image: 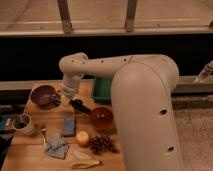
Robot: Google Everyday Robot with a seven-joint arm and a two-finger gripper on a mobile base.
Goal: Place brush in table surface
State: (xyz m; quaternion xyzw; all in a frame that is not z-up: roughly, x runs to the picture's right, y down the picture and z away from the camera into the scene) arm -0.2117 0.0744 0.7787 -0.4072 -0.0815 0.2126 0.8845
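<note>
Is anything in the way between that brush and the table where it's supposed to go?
The metal cup seems to be. The brush is over the table in the shut gripper, with the metal cup under its handle. The purple bowl and orange bowl flank it, neither beneath it. Whether it touches the wood, I cannot tell.

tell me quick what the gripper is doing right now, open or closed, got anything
gripper: closed, over the table surface beside the purple bowl; the dark brush seems to be at its tip, but a firm hold cannot be told.

Pincer (56,98) closed on brush (78,105), above table surface (30,150), beside purple bowl (41,92).
</note>
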